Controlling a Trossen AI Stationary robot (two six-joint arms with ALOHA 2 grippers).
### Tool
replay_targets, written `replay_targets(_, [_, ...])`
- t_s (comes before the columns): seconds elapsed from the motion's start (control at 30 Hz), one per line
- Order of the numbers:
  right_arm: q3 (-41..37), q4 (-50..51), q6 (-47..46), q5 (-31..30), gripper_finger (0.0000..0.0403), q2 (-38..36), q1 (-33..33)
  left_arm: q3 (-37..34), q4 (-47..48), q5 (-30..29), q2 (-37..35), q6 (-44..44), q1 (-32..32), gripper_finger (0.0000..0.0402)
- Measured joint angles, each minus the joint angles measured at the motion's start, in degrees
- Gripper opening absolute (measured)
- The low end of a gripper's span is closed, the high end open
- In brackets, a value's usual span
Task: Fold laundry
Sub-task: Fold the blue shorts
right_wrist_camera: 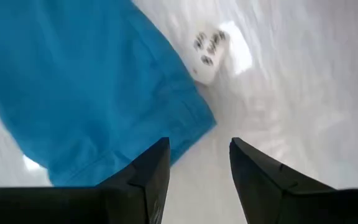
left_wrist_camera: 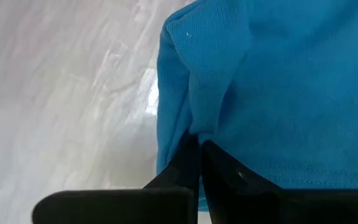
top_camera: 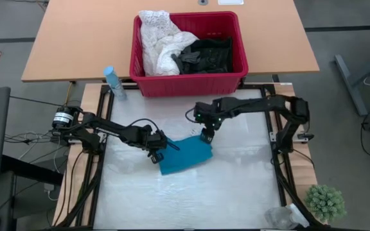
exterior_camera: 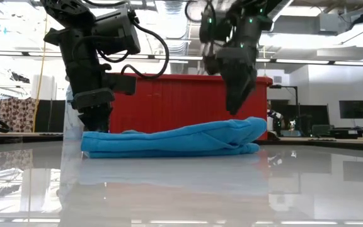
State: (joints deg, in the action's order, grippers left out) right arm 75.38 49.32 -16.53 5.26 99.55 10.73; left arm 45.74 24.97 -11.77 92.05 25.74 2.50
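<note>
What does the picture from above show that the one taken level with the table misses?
Only from above: what the red basket holds, a white lacy garment and dark clothes, plus a blue spray bottle beside it and a small green plant at the table's corner.

Only from table height: the teal garment lies in flat folded layers, and the room behind.

Both show: the left tool shut on the teal garment's edge and the right tool open just above its other end.
</note>
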Motion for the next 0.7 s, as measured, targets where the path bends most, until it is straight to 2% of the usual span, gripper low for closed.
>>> replay_targets(0.2, [-1.8,-0.9,-5.1,2.4,0.0189,-0.1,-1.7,0.0,-0.7,-0.4,0.0,0.0,0.0,0.0])
replay_targets(0.7, [-1.8,-1.9,-9.9,-2.5,0.0189,2.2,-4.2,-2.1,-3.7,-0.7,-0.1,1.8,0.0,0.0])
